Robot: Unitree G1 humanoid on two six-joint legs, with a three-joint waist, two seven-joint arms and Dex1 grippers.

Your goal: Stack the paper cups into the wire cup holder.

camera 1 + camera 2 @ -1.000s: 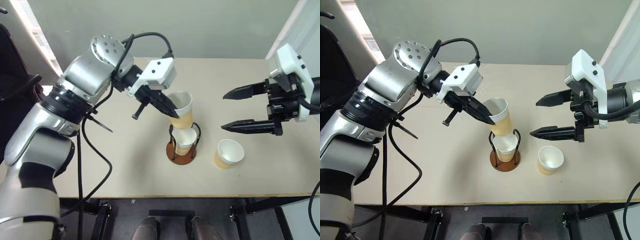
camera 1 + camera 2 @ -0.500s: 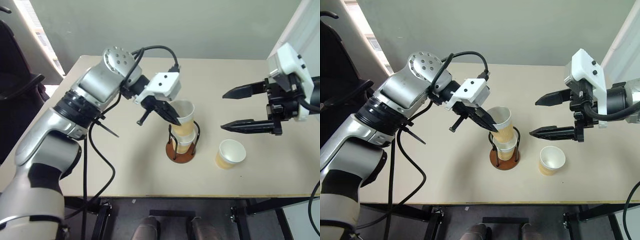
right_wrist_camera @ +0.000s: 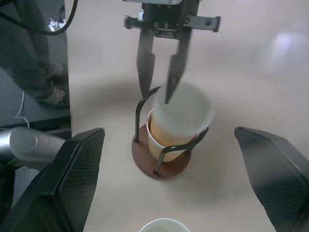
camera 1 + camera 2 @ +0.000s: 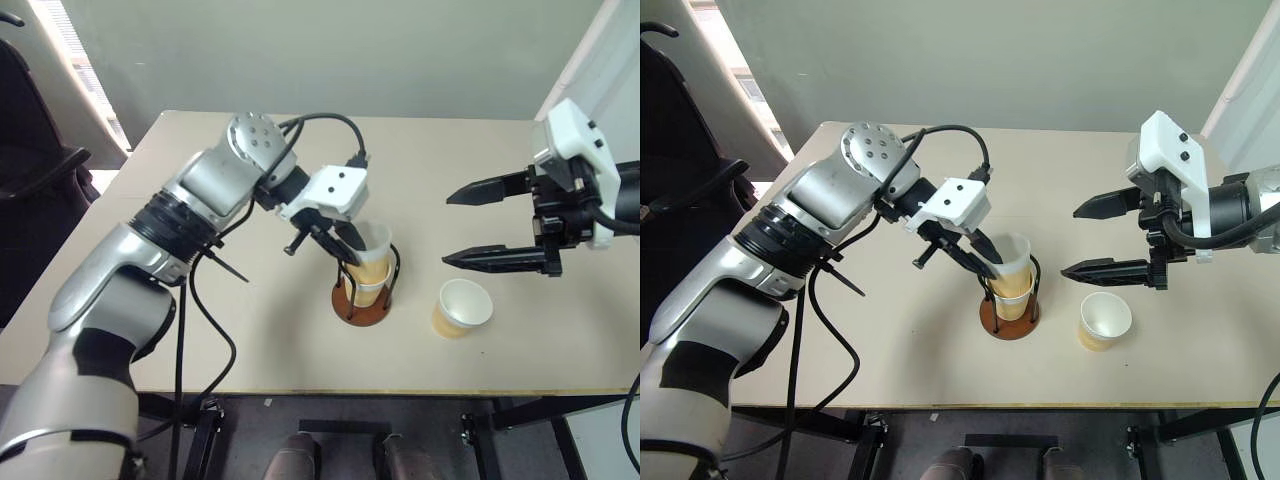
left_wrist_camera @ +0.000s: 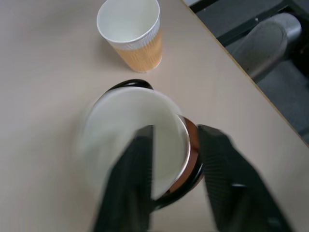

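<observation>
Paper cups: three in all; one sits in the wire cup holder (image 4: 1010,305), a second (image 4: 1007,262) is blurred, dropping into it, and a third (image 4: 1104,320) stands alone on the table (image 4: 890,350) just beside the holder.
Just changed: a second ago the second cup hung tilted above the holder, pinched at its rim; now it is down between the wire loops, nesting into the seated cup.
Left gripper (image 3: 161,87): fingers parted around the cup's rim, one inside and one outside; the right wrist view shows a gap, so it looks like a release in progress rather than a firm hold.
Right gripper (image 4: 497,224): jaws spread wide, holding nothing, hovering above the lone cup.
Meaning for the task: two of three cups are likely as good as stacked; the lone cup remains.
Look of the cups: tan-yellow ribbed sides, white inside, rolled white rim.
Holder: reddish-brown disc base, thin black upright loops.
</observation>
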